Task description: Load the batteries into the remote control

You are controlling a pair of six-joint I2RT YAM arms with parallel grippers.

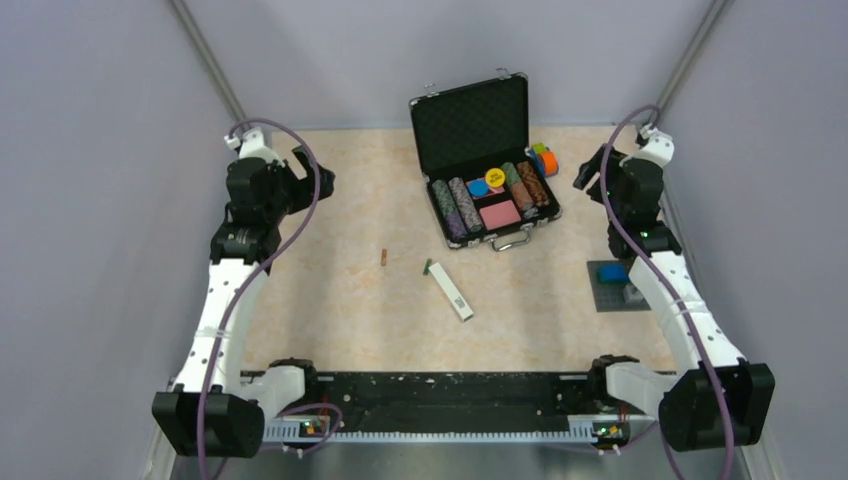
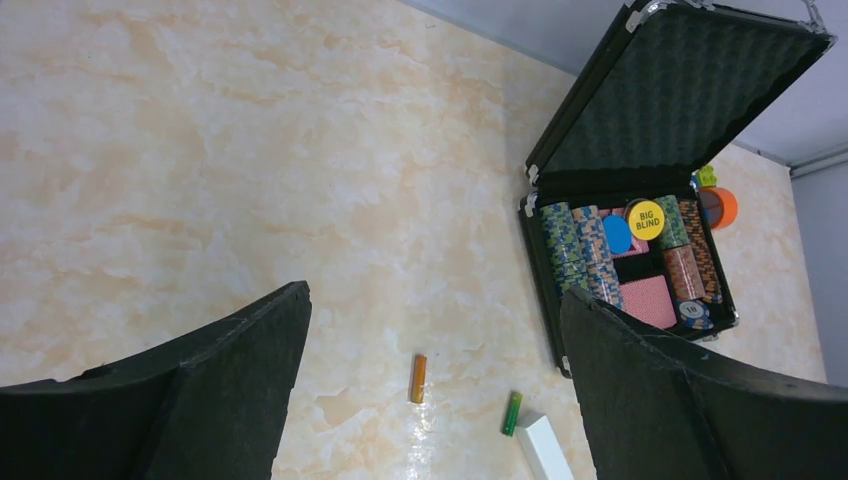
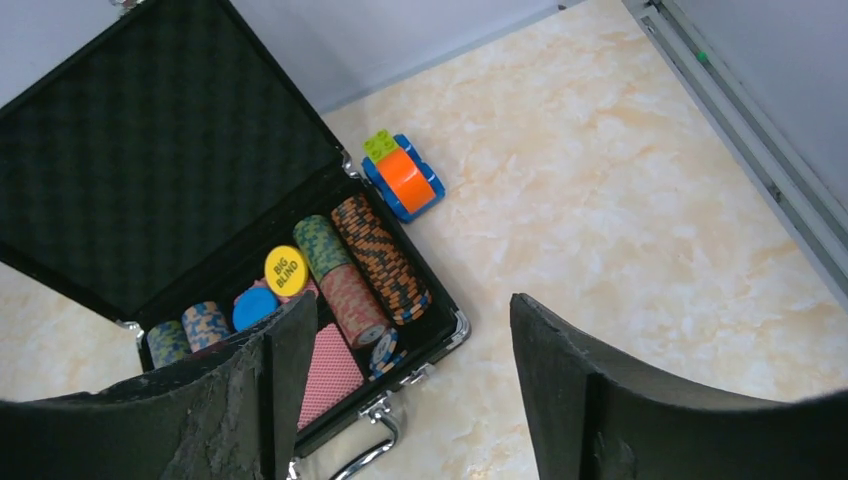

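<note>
Remote control, top view: remote control [image 1: 449, 291] lies flat and slanted on the table [image 1: 330, 310], between the two arms.
Batteries, top view: green battery [image 1: 427, 267] just beside the remote's far end; brownish-red battery [image 1: 383, 258] apart, to its left.
Surroundings, top view: open poker chip case [image 1: 470, 120] behind; grey baseplate [image 1: 603, 290] on the right.
Left wrist view: left gripper [image 2: 435, 300] spread wide, grasping nothing, high above both batteries.
Right wrist view: right gripper [image 3: 412, 305] likewise released, empty, to the right of the case; toy car [image 3: 403, 177] beside it.

The tabletop [image 2: 200, 150] looks glossy, the remote control [image 1: 449, 290] smooth plastic, the case [image 3: 150, 150] foam-lined and metal-edged.
</note>
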